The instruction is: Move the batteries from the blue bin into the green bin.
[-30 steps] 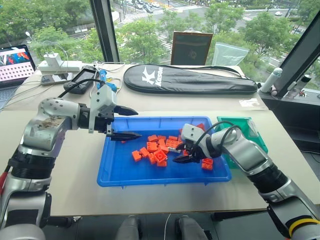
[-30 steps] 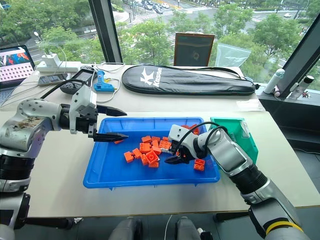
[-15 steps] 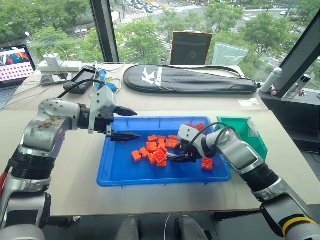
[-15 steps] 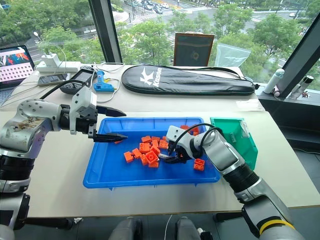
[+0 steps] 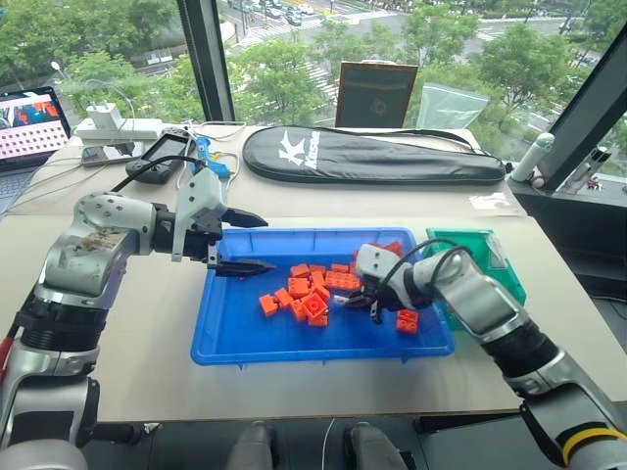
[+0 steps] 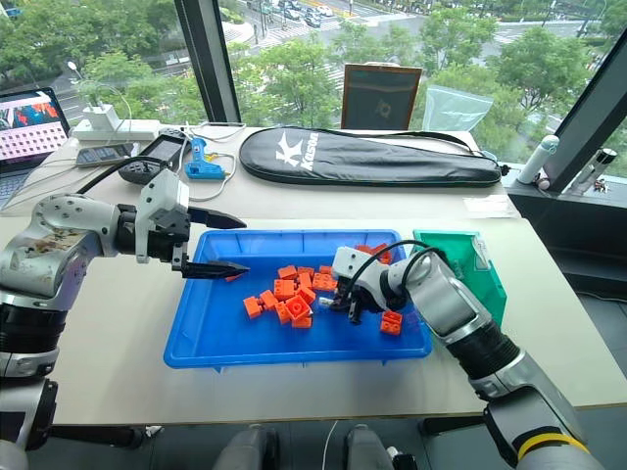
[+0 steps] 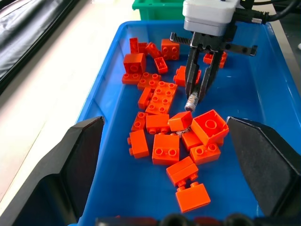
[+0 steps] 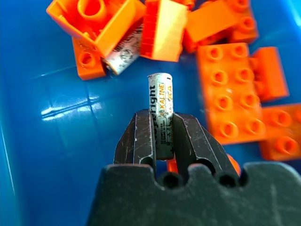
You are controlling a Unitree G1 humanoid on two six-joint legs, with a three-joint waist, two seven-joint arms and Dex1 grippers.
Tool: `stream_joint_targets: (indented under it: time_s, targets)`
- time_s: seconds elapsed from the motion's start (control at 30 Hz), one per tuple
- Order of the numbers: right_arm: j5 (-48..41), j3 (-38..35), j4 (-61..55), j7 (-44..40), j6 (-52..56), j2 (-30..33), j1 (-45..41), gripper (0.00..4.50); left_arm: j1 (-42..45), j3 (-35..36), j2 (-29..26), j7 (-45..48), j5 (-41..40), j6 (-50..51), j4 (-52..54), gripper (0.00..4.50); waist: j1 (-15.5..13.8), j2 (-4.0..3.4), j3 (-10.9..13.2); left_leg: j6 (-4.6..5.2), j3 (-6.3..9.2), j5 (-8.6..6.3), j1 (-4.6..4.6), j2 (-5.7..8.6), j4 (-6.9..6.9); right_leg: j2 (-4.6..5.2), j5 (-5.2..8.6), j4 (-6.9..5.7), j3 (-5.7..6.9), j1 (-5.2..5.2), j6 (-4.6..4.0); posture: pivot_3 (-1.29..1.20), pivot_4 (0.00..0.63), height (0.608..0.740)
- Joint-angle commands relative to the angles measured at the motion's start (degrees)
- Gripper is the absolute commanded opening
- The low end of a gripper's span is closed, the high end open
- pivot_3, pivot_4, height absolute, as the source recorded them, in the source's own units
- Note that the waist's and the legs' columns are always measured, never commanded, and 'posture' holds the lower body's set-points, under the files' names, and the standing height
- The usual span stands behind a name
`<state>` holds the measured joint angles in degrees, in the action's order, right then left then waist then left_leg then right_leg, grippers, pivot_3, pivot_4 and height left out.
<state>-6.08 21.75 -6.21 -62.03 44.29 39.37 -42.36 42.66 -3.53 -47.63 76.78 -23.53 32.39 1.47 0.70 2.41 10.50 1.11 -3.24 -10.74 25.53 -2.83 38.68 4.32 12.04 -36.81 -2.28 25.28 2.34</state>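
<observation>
Presently, item one: right gripper (image 8: 160, 141), black fingers nearly closed, pinching one battery (image 8: 160, 113) by its lower half; its long axis runs straight out along the fingers, printed silver-white label facing my wrist camera; from the left wrist view it hangs tip-down just above the brick pile.

Item two: a second battery (image 8: 123, 51), same slim cylinder, lying slantwise under an orange brick (image 8: 96, 19), partly hidden.

Item three: blue bin (image 5: 230, 338), glossy shallow plastic tray, rolled rim; floor scattered with studded orange bricks, hard-edged and matte.

Item four: green bin (image 5: 487, 257), deep teal box, just beside the blue bin's right end; it lies to the right of the loaded gripper and near it, so I judge the carry goes rightward over the rim, and the right arm is far the nearer.

Item five: left gripper (image 5: 241, 242), jaws wide apart and empty, hovering over the blue bin's left end, well apart from the green bin.
</observation>
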Motion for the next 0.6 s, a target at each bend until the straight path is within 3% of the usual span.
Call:
stream_joint_targets:
  time_s: [0.03,0.3,0.57,0.6]
  targets:
    - [-1.31,-8.25,-1.4,-0.37,1.73,6.76,-2.07,0.25,1.55,0.92,-0.27,2.35,-4.65,3.97,2.2,4.5,-0.08,0.0,0.0,0.0,0.01,0.0,-0.01,0.0,0.0,0.0,0.0,0.01,0.0,-0.01,0.0,0.0,0.15,0.734]
    - [1.54,-17.0,6.4,2.18,-1.38,21.22,1.98,0.25,5.46,2.61,5.04,0.0,-8.97,5.23,0.79,4.5,-0.65,0.0,0.0,0.0,-0.03,0.0,0.0,0.03,-0.02,0.04,0.01,0.09,0.0,-0.02,0.0,0.0,0.15,0.734]
    - [2.2,-17.76,9.65,5.15,-4.61,20.31,5.53,0.25,7.3,2.0,7.37,-0.96,-8.23,3.77,-0.95,4.5,0.53,-0.01,0.0,0.01,-0.03,0.0,-0.05,0.03,-0.03,-0.01,0.01,0.03,-0.09,-0.01,0.01,0.0,0.15,0.734]
    - [2.55,-17.73,10.05,5.86,-5.09,19.94,5.42,0.75,7.4,1.73,7.17,-0.98,-7.5,3.17,-1.38,4.5,0.56,-0.01,0.0,0.01,-0.02,0.0,-0.07,0.02,-0.04,-0.02,0.01,0.03,-0.09,-0.01,0.01,0.0,0.15,0.734]
